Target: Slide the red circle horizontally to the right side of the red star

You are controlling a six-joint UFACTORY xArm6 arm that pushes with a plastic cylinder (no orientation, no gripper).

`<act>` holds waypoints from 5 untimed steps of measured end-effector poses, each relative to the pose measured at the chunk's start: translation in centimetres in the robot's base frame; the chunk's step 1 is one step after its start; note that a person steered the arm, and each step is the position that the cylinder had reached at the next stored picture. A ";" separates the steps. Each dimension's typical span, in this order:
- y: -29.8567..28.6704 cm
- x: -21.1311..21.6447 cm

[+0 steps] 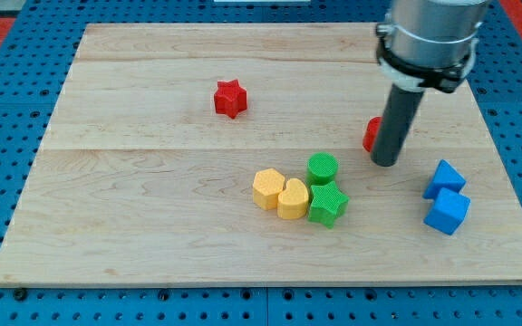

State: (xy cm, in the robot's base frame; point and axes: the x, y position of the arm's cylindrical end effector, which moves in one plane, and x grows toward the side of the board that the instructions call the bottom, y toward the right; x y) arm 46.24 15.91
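Tip (386,163) placed against near side of red circle (371,134), largely hidden behind rod. Red star (230,98) well left. No pincer fitted; state cannot be told.

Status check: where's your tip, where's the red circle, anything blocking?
My tip down, just in front of red circle, hiding most of it. Red star far left, slightly higher. Nothing between them.

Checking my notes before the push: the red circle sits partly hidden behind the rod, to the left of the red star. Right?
Not quite: the camera view shows the red circle, partly hidden behind the rod with my tip, to the right of the red star, not the left.
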 end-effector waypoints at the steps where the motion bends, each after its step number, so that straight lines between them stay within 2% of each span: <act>1: -1.1 -1.0; 2: -8.8 -7.2; 3: -4.3 -4.0; 4: -3.4 0.7; 5: 1.8 -2.9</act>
State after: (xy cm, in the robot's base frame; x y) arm 43.30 17.75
